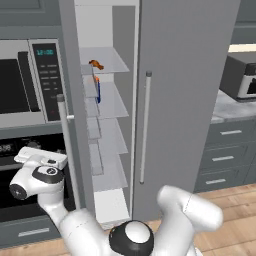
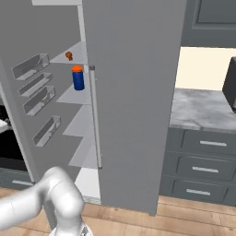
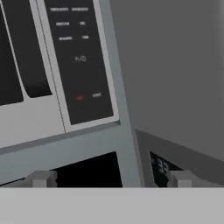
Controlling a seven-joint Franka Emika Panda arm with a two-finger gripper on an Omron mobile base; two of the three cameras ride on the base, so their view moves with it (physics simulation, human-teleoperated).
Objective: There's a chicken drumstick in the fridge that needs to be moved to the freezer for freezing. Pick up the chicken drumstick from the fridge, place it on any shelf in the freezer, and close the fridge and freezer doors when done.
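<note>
The chicken drumstick (image 1: pixel 96 64) (image 2: pixel 69 56) lies on the top glass shelf (image 1: pixel 112 61) of the freezer (image 1: pixel 107 125) (image 2: pixel 76 120), the narrow compartment, whose door (image 1: pixel 70 100) stands open. A blue can with an orange top (image 1: pixel 97 90) (image 2: pixel 78 78) stands one shelf lower. The fridge (image 1: pixel 185 100) (image 2: pixel 133 92) beside it has its wide grey door shut, so its inside is hidden. My gripper (image 1: pixel 37 156) (image 3: pixel 111 178) hangs low on the left, outside the open freezer door and in front of the oven. It is open, its fingertips (image 3: pixel 41 178) wide apart with nothing between them.
A microwave (image 1: pixel 25 80) with a dark control panel (image 3: pixel 78 57) sits left of the freezer door, with a black oven (image 1: pixel 10 200) below. Clear bins (image 2: pixel 34 99) line the door's inside. On the right are a grey counter (image 2: pixel 203 108), an appliance (image 1: pixel 242 75) and drawers (image 1: pixel 225 155).
</note>
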